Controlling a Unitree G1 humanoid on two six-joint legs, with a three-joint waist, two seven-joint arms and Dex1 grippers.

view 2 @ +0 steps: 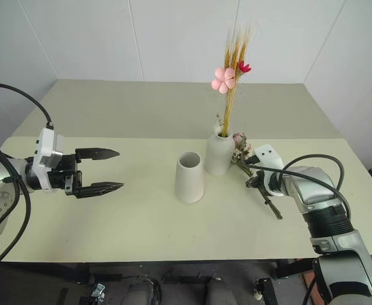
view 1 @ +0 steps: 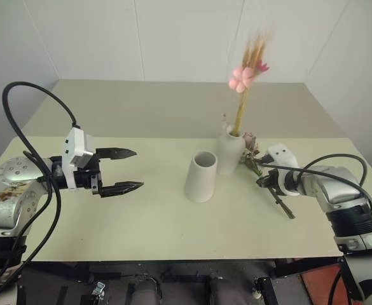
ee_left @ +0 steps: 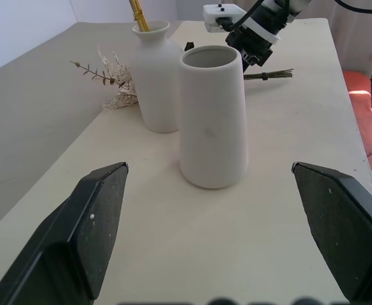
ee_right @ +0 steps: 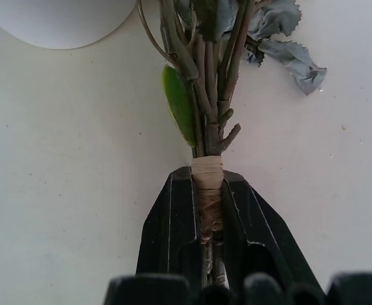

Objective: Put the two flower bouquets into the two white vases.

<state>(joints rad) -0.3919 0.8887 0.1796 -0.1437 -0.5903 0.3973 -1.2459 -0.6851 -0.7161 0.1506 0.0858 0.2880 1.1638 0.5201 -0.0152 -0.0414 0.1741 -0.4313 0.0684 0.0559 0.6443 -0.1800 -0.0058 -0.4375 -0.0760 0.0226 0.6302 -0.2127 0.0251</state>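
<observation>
Your right gripper [ee_right: 210, 210] is clamped on the taped wrap of the bushy bouquet [ee_right: 208, 121], which lies flat on the table [view 1: 141, 235] just beside the narrow-necked vase [view 1: 229, 151] that already holds the slim bouquet [view 1: 245, 76]; your left gripper [view 1: 123, 170] hangs open. Lift straight up first, then swing the stems down so they drop cleanly into the wide-mouthed vase [view 1: 201, 176]. Its long axis runs along the tabletop, blossoms toward the vases and cut stem ends toward the table's near edge.

Bare bench [view 1: 141, 216] lies open before the cylinder vase [view 1: 201, 176], while the bottle vase [view 1: 229, 150] close to it blocks its far side.
</observation>
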